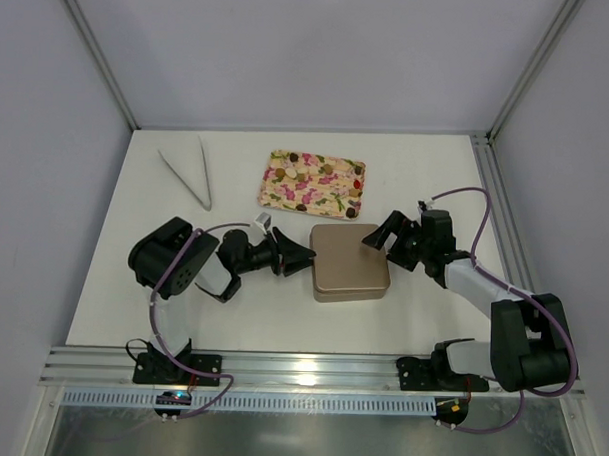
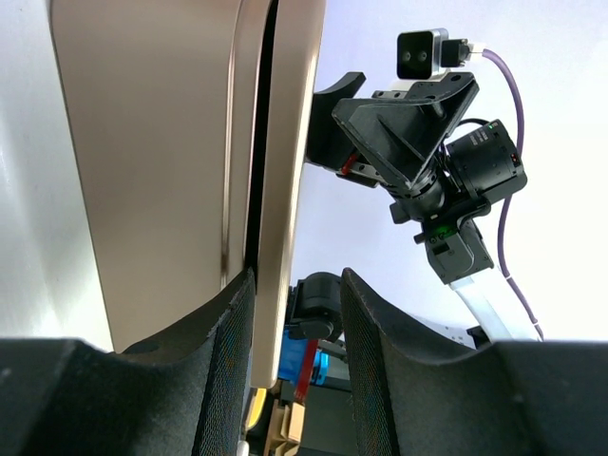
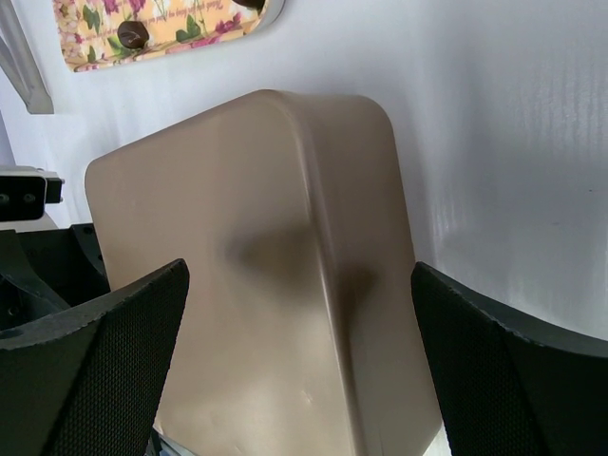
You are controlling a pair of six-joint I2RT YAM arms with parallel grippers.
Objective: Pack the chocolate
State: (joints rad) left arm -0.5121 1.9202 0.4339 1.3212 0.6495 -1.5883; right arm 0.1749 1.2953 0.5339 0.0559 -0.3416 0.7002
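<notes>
Top view first. The flat tan-gold metal tin with rounded corners sits with its lid on in the middle of the white surface, so whatever's inside is hidden. The left jaws are at its left edge and the right jaws at its far right corner. The chocolate, small dark brown and tan bits, lies on the cream floral-print rectangular tray just behind the tin. From up here it's honestly hard to tell pieces from print. Grey metal tongs lie well off at the far left.

Left wrist view is super close. The tin's edge, with a dark seam down it, runs between the two black fingers. The left jaws are partly apart around that edge. One finger looks right against it and a gap shows beside the other, so I can't tell if it's actually clamped. The right arm shows beyond.

In the right wrist view the right jaws stand wide apart with the tin's corner between them, not gripping it. The tray is chopped off at the top edge. Only a strip shows, with two dark brown bits of the chocolate on it, one cut off at the top edge.
</notes>
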